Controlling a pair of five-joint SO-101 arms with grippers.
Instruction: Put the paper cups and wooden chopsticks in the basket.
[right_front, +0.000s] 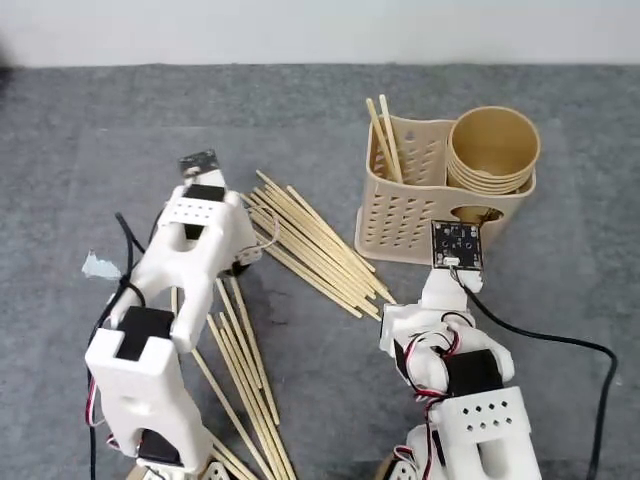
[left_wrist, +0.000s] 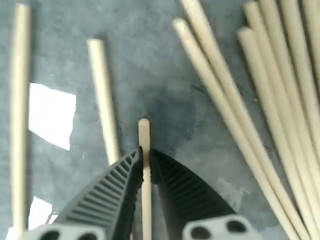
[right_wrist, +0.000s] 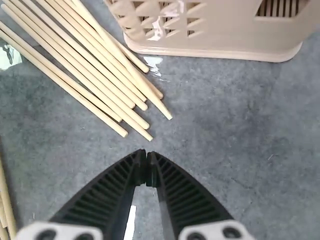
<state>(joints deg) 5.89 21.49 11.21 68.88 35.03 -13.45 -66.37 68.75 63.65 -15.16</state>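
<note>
While cups (right_front: 492, 150) and two chopsticks (right_front: 385, 135) already stand in the basket (right_front: 400, 215), most of the job seems left: loose chopsticks (right_front: 310, 240) lie beside it. Left claw (left_wrist: 145, 160) grips one chopstick (left_wrist: 144, 132) there; right claw (right_wrist: 146, 167), closed and empty, hangs near the basket.

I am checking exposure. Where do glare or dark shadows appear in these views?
High view: even light, no glare on the paper cups. Left wrist view: a white patch is blown out; the mat is darker beyond the left gripper. Right wrist view: a glossy spot beside the basket.
</note>
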